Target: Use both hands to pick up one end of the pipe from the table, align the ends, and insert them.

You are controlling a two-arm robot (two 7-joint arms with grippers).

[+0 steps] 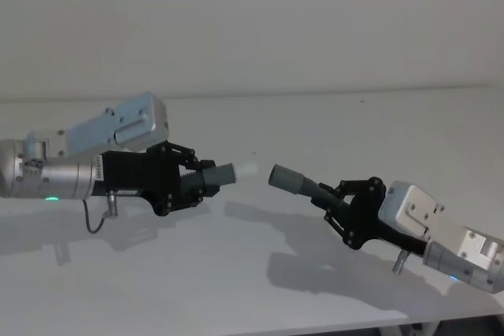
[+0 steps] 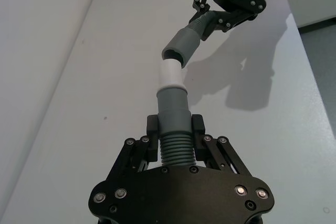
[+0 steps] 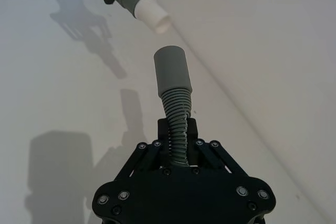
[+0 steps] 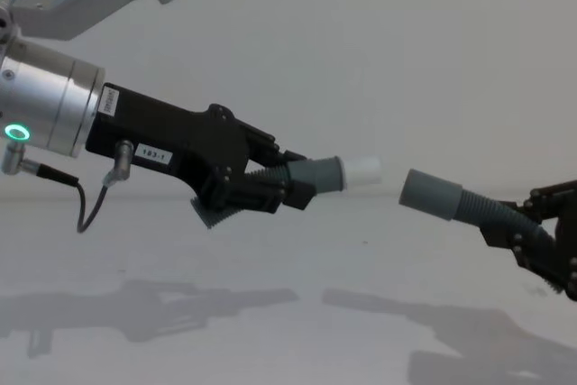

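Spigot (image 4: 362,169) faces collar (image 4: 430,194), just apart: left gripper (image 4: 284,188) clamps the white-tipped piece (image 4: 315,174), right gripper (image 1: 335,204) the collared piece (image 4: 487,209), lining up insertion.

The table (image 1: 236,289) is a plain, matte white surface that runs back to meet a pale wall (image 1: 252,21) along a straight seam. Soft grey shadows (image 1: 315,261) fall across its near half. A few tiny dark specks (image 1: 364,101) dot it toward the back. In the left wrist view its side edge borders a grey floor (image 2: 321,40). Its front edge crosses the bottom of the head view.
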